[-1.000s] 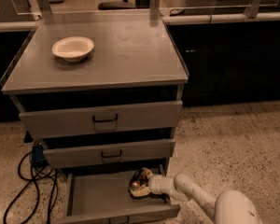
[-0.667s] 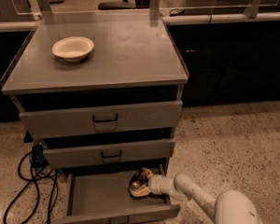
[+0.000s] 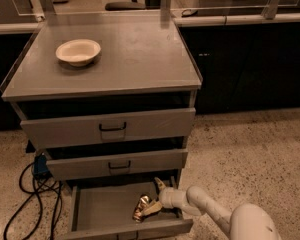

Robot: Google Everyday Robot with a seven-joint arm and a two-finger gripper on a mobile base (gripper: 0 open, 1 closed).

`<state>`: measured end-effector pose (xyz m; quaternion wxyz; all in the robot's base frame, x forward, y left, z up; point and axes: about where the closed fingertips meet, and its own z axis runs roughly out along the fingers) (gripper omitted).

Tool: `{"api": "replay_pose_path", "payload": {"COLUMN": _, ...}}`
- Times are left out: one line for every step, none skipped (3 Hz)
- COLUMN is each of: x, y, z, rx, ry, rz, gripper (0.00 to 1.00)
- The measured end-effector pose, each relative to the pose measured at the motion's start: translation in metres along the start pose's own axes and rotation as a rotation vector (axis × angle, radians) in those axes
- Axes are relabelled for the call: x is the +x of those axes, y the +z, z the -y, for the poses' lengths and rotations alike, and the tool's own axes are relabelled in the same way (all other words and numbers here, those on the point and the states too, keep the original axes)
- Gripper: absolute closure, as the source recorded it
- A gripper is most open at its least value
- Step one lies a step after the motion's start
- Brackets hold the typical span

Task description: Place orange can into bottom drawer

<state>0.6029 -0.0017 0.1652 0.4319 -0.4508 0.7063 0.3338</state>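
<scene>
The orange can (image 3: 141, 207) lies on its side on the grey floor of the open bottom drawer (image 3: 102, 211), right of the middle. My gripper (image 3: 155, 197) reaches into the drawer from the right on a white arm. Its fingers are spread open, one pointing up at the drawer's back and the lower one (image 3: 152, 209) next to the can. The can is not clamped between them.
A white bowl (image 3: 78, 51) sits on the cabinet top at the back left. The two upper drawers (image 3: 110, 129) with dark handles are closed above the gripper. Black cables (image 3: 32, 194) lie on the speckled floor left of the cabinet.
The gripper has opened and let go of the can. The can has dropped a little down and to the left onto the drawer floor.
</scene>
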Motion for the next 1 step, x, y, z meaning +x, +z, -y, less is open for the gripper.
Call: {"api": "replay_pose_path", "payload": {"x": 0.0000, "y": 0.0000, "z": 0.0000, "rx": 0.000, "ry": 0.000, "rz": 0.000, "gripper": 0.00}}
